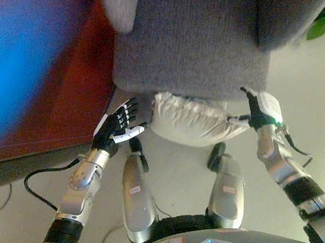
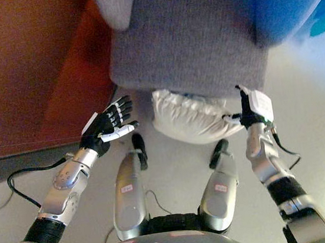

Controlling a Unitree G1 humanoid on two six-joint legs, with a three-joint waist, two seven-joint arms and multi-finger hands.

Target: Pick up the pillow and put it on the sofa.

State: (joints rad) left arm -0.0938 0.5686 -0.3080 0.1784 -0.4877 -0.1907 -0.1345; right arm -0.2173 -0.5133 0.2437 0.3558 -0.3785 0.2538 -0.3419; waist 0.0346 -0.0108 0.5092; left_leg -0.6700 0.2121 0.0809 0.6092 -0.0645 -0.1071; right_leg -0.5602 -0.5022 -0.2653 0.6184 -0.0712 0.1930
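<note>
The pillow (image 1: 189,121) is white. The sofa (image 1: 199,34) is plain dark grey, with a lighter grey cushion (image 1: 121,5) on it. The floor (image 1: 180,172) is pale beige, and the table (image 2: 32,72) is reddish-brown.

Head stereo pair, looking steeply down, close, seemingly sharing nearly all the scene

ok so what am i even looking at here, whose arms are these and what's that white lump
These are the arms of a humanoid robot, seen from a camera in its head looking down. The two pictures are that camera's left and right eyes, so they show one scene. The white lump is a pillow lying on the floor, against the front of a grey sofa. The left hand is open beside the pillow, apparently not touching it. The right hand is at the pillow's other end; its fingers cannot be made out clearly. Nothing has been lifted yet.
</note>
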